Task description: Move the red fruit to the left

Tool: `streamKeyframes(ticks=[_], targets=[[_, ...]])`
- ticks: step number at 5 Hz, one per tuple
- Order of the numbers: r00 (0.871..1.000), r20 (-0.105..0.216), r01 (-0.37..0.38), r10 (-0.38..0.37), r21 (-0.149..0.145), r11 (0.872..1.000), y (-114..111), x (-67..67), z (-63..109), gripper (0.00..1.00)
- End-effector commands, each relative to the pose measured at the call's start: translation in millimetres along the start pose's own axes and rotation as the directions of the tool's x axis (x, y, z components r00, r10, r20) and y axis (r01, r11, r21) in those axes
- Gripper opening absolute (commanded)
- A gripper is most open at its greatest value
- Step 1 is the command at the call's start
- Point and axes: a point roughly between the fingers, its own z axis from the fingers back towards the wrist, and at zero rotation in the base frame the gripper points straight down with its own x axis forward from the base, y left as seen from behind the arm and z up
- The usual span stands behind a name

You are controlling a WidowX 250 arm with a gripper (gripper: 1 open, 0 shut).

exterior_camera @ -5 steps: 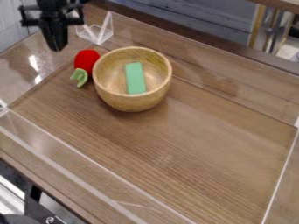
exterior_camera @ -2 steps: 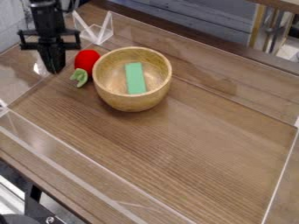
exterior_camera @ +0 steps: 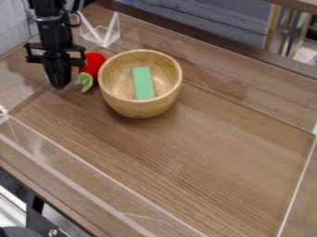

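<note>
The red fruit is a small strawberry shape with a green leafy cap, lying on the wooden table just left of the wooden bowl. My black gripper points down right beside the fruit's left side, its jaws shut with nothing between them. The tip stands close to the table top, and the gripper's body hides the fruit's left edge.
The wooden bowl holds a flat green block. Clear plastic walls ring the table. A clear stand sits behind the fruit. Open wood stretches to the front and right.
The gripper has come down from above the table's far left corner to just left of the red fruit. The fruit and bowl have not moved.
</note>
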Motion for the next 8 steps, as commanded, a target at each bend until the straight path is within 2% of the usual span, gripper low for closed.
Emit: streamKeyframes(ticks=[1, 2, 3, 6, 8], targets=[[0.997, 0.055, -0.047, 0.046, 0.017, 0.999, -0.5, 10.5, 24.9, 1.0], [0.993, 0.048, -0.106, 0.106, 0.007, 0.994, -2.2, 13.8, 30.1, 1.0], [0.99, 0.047, -0.13, 0.13, -0.002, 0.992, -3.7, 14.6, 43.3, 1.0], [0.987, 0.077, -0.137, 0.139, -0.031, 0.99, -17.2, 6.0, 93.1, 1.0], [0.996, 0.087, 0.01, -0.009, -0.017, 1.0, -41.0, 2.3, 111.6, 1.0]])
